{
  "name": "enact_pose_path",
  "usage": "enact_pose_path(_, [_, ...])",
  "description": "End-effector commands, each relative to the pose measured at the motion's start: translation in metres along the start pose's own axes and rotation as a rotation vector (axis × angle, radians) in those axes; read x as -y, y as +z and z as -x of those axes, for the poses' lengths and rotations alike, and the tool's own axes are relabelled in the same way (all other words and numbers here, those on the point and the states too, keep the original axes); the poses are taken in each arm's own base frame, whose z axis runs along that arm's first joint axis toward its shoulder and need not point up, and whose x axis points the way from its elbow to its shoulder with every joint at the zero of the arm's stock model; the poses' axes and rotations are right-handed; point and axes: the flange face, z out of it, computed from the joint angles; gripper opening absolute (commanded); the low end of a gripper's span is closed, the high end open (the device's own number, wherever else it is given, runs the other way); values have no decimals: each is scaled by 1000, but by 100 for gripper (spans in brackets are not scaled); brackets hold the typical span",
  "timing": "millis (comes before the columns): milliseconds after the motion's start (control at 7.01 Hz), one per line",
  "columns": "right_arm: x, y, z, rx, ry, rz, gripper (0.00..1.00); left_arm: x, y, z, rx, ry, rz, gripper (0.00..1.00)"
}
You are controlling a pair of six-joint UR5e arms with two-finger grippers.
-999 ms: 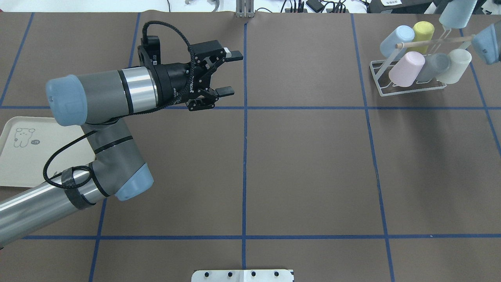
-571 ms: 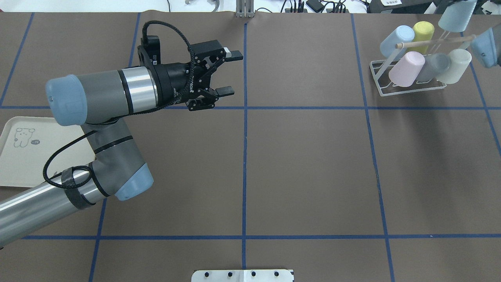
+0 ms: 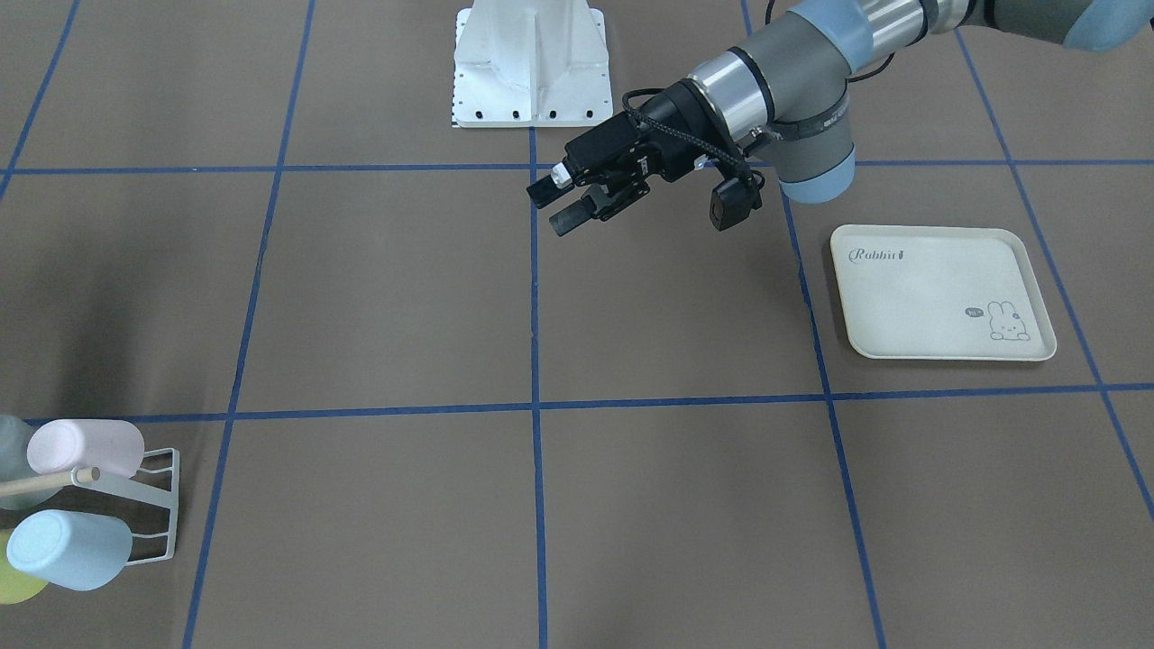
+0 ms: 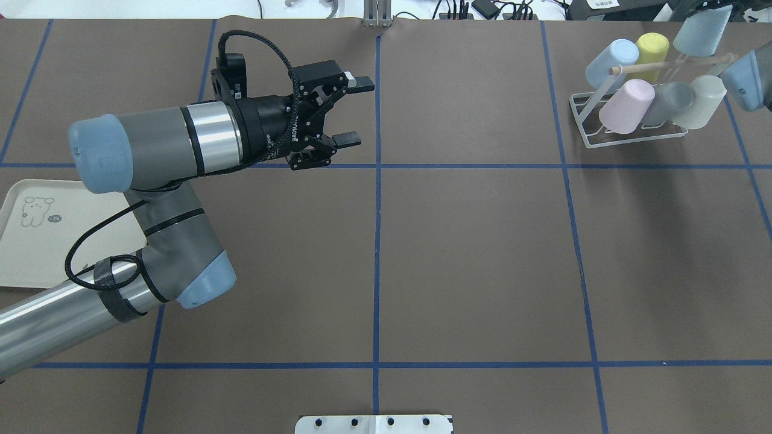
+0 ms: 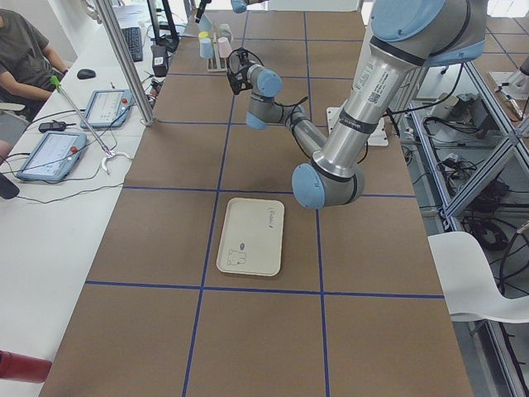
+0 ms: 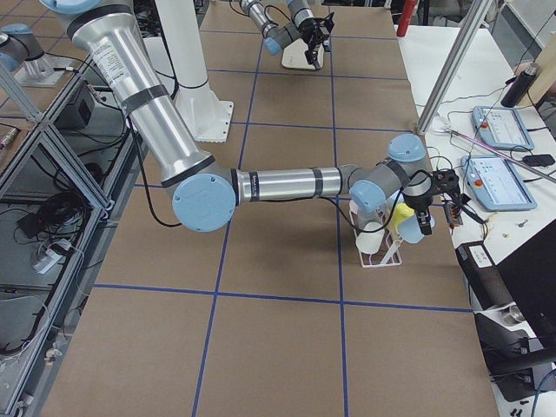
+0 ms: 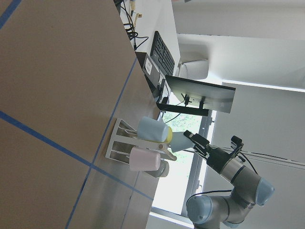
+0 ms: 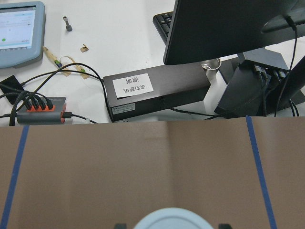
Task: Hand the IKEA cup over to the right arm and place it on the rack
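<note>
While the left claw (image 4: 357,113) hangs wide open and empty over mid-table, the right claw (image 8: 170,226) is closed on the pale blue cup (image 4: 702,30), tilted near the far side of the rack (image 4: 590,142). Risk: the rack is crowded. An off-line descent could hit the dowel (image 4: 669,63) or the grey cup (image 4: 666,99), or shove the rack.

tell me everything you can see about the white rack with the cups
The rack is a small white wire frame, seemingly coated metal, its rectangular base flat on the brown table at the robot's far right. A light wooden dowel runs along its top. Five cups lean on its prongs: pink, grey and cream in front, light blue and yellow behind. The right gripper holds the IKEA cup beside its far end; whether they touch cannot be told.
</note>
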Motion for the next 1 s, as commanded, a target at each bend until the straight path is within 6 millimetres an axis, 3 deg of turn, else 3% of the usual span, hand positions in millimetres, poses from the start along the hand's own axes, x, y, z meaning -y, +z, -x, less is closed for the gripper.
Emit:
enact_pose_path(0, [-12,7,-5,5,-6,-3,100,-1,0,-1,-2,0,1,99])
enact_pose_path(285, [-15,9,0,13,-16,-7,100,4,0,-1,2,3,-8,99])
enact_pose_path(428, [-9,1,8,28,-24,-18,100,10,-1,-2,33,72,-28,99])
enact_pose_path(571, [0,-18,8,63,-26,-18,100,30,-9,14,179,266,-63,99])
enact_pose_path(856, [21,-62,-52,166,-32,82,100,46,-49,29,382,590,-89,99])
